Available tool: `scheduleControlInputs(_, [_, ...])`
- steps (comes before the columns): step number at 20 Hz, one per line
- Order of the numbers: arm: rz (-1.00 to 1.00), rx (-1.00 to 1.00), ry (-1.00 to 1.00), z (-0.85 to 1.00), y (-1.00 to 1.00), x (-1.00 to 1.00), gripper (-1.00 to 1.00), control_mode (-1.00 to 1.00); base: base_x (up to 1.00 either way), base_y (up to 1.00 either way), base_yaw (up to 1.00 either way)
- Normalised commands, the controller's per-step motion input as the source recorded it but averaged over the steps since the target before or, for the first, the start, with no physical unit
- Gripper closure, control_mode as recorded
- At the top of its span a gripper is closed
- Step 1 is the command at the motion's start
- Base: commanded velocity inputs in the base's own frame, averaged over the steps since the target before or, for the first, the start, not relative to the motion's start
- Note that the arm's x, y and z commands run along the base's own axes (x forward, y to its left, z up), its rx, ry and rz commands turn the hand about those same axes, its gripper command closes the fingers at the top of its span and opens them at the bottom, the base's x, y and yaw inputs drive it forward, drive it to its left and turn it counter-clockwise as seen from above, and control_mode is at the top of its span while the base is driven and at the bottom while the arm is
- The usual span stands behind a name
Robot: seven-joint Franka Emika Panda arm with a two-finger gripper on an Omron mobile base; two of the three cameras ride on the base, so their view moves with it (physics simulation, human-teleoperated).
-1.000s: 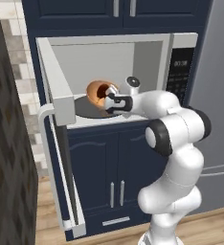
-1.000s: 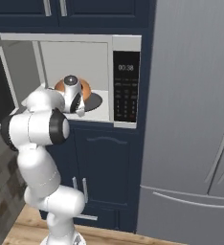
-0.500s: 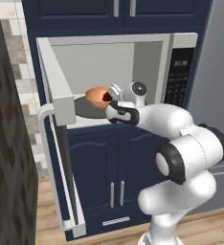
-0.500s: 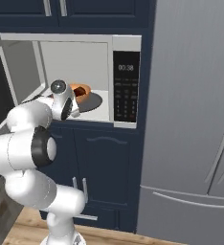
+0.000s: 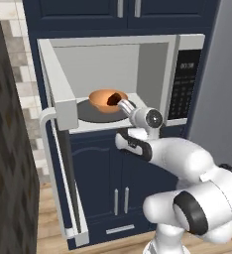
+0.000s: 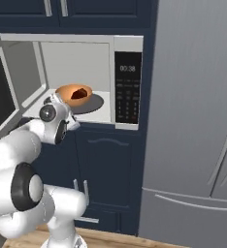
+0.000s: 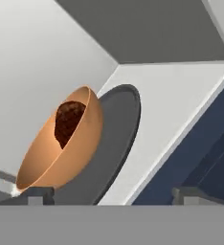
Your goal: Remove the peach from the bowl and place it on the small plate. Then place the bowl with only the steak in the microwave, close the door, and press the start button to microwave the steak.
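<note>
The round orange bowl point(image 5: 108, 99) holding the dark brown steak point(image 7: 68, 122) is seen on the dark grey turntable point(image 7: 115, 139) inside the open white microwave point(image 6: 76, 43), with the pincer point(image 7: 106, 194) spread apart just before it.

Microwave point(image 5: 152, 44): set in the cabinetry, door point(image 5: 58, 94) swung open at 9 o'clock, control panel point(image 5: 184, 84) at 3 o'clock of the cavity.
Turntable point(image 5: 90, 113): on the cavity floor.
Bowl point(image 5: 105, 100): on the turntable.
Steak point(image 5: 114, 98): in the bowl.
Gripper point(image 5: 124, 105): at 4 o'clock of the bowl, just beside its rim.
Refrigerator point(image 6: 198, 121): at 3 o'clock of the microwave.
</note>
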Motion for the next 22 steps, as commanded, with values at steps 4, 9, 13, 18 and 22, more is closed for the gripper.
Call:
scheduleControlInputs(4, [0.08,-0.28,-0.46,0.78,0.0,-1.0,-1.0,-1.0,0.0,0.0,0.0])
scheduleControlInputs(9, [0.14,-0.37,-0.31,0.92,0.0,-1.0,-1.0,-1.0,0.0,0.0,0.0])
scheduleControlInputs(13, [0.15,-0.36,-0.08,1.0,0.01,-1.0,-1.0,-1.0,0.0,0.0,0.0])
scheduleControlInputs(18, [0.11,-0.28,0.0,0.97,0.0,-1.0,-1.0,-1.0,0.0,0.0,0.0])
scheduleControlInputs(22, [0.02,-0.26,0.12,0.13,0.13,-1.0,-1.0,-1.0,0.0,0.0,0.0])
